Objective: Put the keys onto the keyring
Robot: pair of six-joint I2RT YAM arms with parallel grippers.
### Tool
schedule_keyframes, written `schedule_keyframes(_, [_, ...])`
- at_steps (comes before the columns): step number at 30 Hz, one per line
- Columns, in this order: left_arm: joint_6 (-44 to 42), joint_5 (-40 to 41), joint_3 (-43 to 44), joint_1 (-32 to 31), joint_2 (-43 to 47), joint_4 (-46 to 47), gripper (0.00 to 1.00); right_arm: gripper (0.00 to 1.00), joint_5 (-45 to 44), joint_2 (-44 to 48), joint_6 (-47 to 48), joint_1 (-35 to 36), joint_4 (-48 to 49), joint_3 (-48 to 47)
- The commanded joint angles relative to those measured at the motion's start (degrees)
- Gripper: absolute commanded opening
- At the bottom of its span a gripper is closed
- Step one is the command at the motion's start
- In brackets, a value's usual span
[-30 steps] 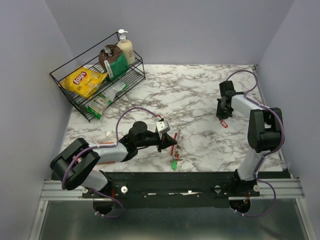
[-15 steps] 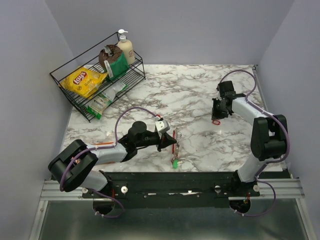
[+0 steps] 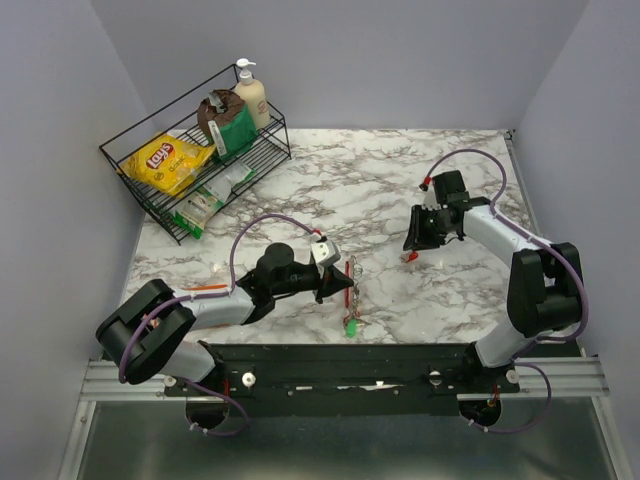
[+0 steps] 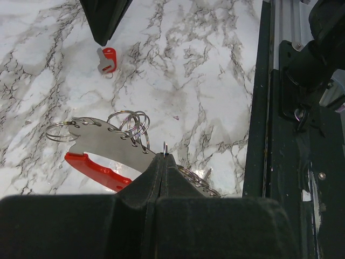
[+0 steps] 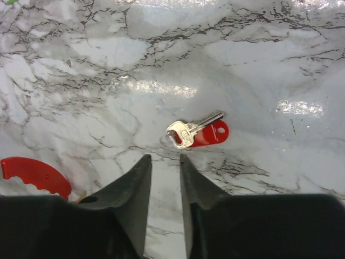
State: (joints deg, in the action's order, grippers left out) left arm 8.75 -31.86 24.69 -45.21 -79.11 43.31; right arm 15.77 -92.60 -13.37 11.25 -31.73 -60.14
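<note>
Keyring: the keyring [image 4: 108, 143] is held up off the bench [image 3: 380, 180] close to its near edge, about midway along it. It is a thin silvery plate strung with split rings, with a red loop [image 4: 97, 168] under its lower side.
Left fingers: the left fingers [image 4: 151, 181] are pressed fully together at about the keyring's middle, and a small wire ring stands up just at their tips. They hold the keyring above the bench.
Loose key: a red-tagged key [image 5: 197, 132] rests flat on the right half of the bench, well apart from the keyring.
Right fingers: the right fingers [image 5: 137, 183] hang just short of that key with a narrow gap between them. They hold nothing.
Other key: a green-tagged key [image 3: 348, 327] is at the keyring's near end, by the near edge of the bench.
Handling of the key: it looks light, stiff and thin, likely to skate on the glossy marble and hard to lift while it lies flat.
Where to hold: the plastic tag probably offers the thicker, less slippery grip and leaves the key's hole free for threading.
Handling of the keyring: it looks rigid, while its split rings seem springy and loose, so they may swing if nudged.
</note>
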Motion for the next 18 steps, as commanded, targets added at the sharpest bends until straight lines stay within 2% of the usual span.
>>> schedule_keyframes(1, [-0.76, 1.18, 0.27, -0.41, 1.15, 0.46, 0.00, 0.40, 2.07, 2.06, 0.36, -0.08, 1.23, 0.64])
schedule_keyframes(7, [-0.84, 1.27, 0.36, -0.49, 0.80, 0.37, 0.00, 0.43, -0.03, 2.33, 2.20, 2.02, 0.79, 0.55])
schedule_keyframes(12, [-0.67, 1.36, 0.45, -0.67, 0.71, -0.15, 0.00, 0.43, -7.76, 0.67, 3.00, 6.76, -1.58, 0.11])
schedule_keyframes(18, [-0.84, 1.53, 0.45, -0.58, 0.80, -0.68, 0.00, 0.43, -13.13, 0.31, 0.28, 7.04, -2.46, 1.07])
